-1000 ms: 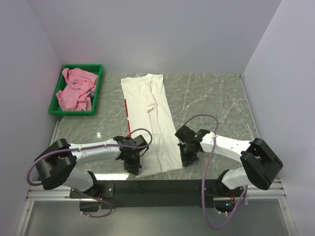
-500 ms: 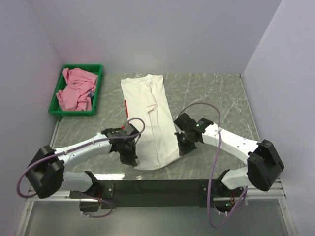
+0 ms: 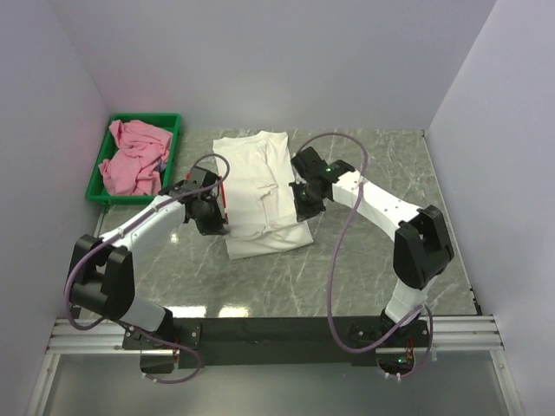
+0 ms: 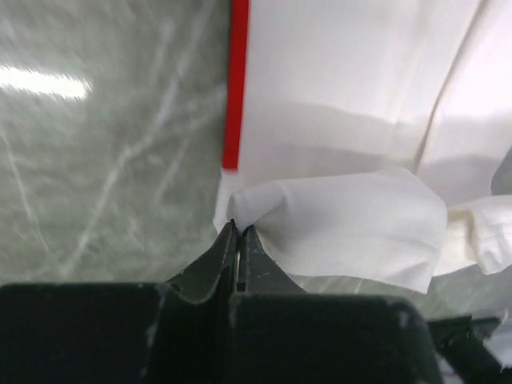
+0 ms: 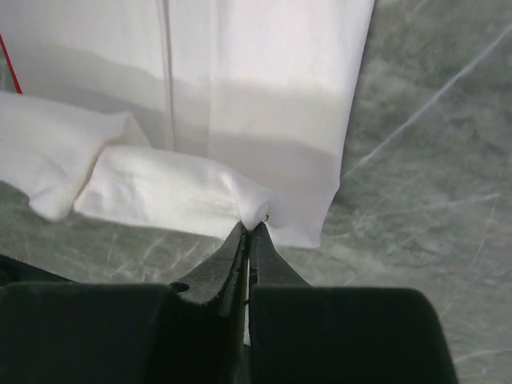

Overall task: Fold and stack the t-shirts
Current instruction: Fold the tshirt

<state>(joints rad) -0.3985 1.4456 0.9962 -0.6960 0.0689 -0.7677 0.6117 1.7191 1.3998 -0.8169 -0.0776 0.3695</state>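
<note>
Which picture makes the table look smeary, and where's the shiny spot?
Left wrist view: the table is blurred, with a bright glare streak at upper left; right wrist view: its veins look clearer; top view: light glints near its front edge.

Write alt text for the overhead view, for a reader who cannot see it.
Two robot arms reach over a grey marbled table, the left gripper and right gripper each pinched shut on an edge of a white t-shirt that lies doubled over on itself between them. A crumpled pink t-shirt sits in a green tray at the far left.
</note>
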